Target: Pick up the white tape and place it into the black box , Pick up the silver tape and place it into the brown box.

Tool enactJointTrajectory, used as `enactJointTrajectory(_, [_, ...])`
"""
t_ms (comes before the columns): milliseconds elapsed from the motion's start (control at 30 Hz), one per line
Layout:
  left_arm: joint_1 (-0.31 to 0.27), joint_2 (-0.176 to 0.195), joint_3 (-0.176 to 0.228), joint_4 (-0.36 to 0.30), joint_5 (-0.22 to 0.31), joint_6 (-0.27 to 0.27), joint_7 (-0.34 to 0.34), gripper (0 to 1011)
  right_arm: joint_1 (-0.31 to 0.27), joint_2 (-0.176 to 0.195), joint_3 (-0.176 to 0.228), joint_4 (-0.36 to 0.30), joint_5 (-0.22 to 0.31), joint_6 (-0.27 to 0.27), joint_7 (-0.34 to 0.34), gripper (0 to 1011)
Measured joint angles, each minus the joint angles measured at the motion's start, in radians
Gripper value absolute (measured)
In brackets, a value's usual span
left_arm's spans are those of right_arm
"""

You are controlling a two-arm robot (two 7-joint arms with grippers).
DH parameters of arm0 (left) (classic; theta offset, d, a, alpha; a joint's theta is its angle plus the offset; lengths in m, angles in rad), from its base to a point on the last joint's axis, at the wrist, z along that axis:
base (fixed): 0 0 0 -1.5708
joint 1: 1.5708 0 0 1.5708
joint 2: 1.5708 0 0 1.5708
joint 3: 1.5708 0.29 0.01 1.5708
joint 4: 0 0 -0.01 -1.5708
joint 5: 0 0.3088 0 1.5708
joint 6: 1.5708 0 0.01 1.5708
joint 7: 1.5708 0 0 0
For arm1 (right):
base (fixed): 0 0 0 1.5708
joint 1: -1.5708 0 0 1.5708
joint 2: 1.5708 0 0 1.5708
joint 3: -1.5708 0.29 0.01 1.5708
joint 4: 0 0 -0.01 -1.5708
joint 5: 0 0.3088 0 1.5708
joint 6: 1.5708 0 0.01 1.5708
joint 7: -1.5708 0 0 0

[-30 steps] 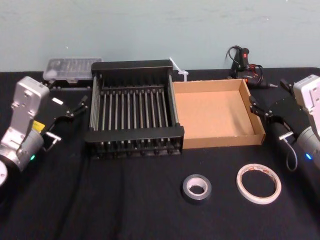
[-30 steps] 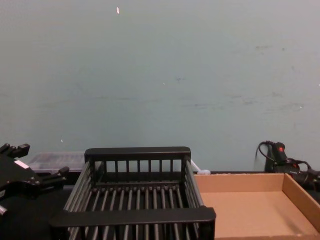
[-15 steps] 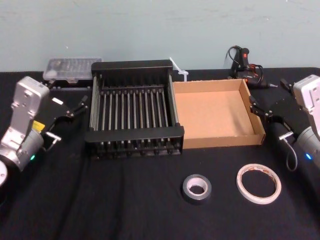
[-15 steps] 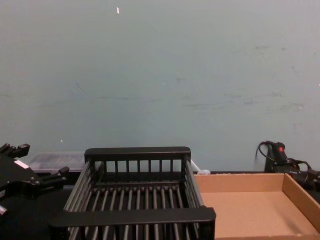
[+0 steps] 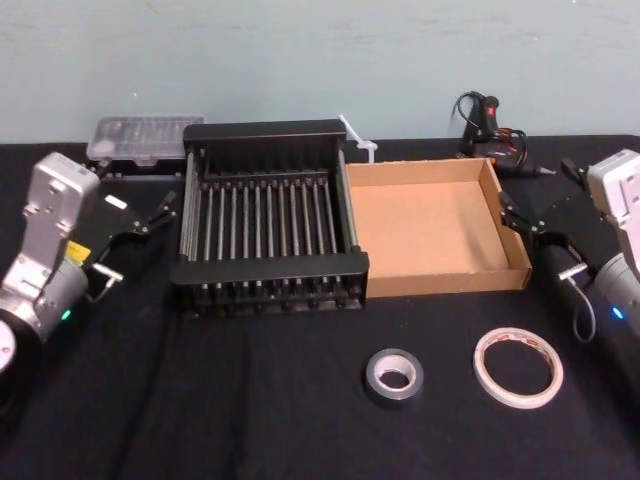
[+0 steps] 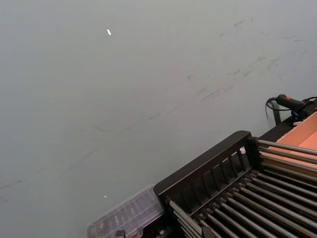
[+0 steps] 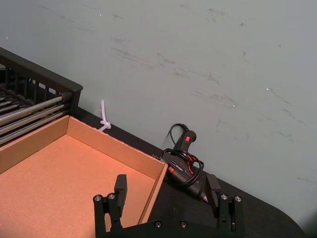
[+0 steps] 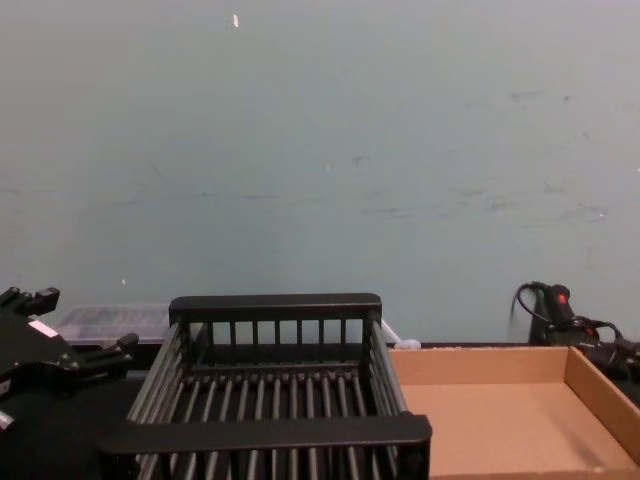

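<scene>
The white tape (image 5: 517, 368) lies flat on the black cloth at the front right. Just left of it lies the smaller silver tape (image 5: 393, 375). Behind them the black box (image 5: 270, 268) and the brown box (image 5: 425, 230) stand side by side, both with nothing inside. My left gripper (image 5: 140, 237) hovers left of the black box, open and holding nothing; it also appears in the chest view as the left gripper (image 8: 80, 325). My right gripper (image 5: 534, 240) hovers at the brown box's right wall, well behind the white tape. In the wrist view the right gripper (image 7: 167, 187) is wide open over that wall.
A clear plastic case (image 5: 147, 135) sits at the back left left of the black box. A black tool with red parts (image 5: 490, 125) lies at the back right, and a white zip tie (image 5: 358, 140) lies between the boxes' far corners. A wall closes off the table's far edge.
</scene>
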Motion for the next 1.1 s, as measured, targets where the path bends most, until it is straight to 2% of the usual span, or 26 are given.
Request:
enactJointTrajectory(433, [0.000, 0.000, 0.000, 0.000, 0.000, 0.000, 0.000, 1001, 0.000, 0.000, 0.000, 0.000, 0.000, 0.000, 0.000, 1002])
enactJointTrajectory(633, [0.000, 0.000, 0.000, 0.000, 0.000, 0.000, 0.000, 1001, -0.008, -0.002, 0.021, -0.012, 0.004, 0.016, 0.015, 1002])
enactJointTrajectory(967, [0.000, 0.000, 0.000, 0.000, 0.000, 0.000, 0.000, 1001, -0.054, 0.028, 0.079, -0.103, 0.055, 0.088, 0.064, 1003])
enactJointTrajectory(1100, [0.000, 0.000, 0.000, 0.000, 0.000, 0.000, 0.000, 1001, -0.088, 0.057, 0.114, -0.164, 0.086, 0.139, 0.090, 1002])
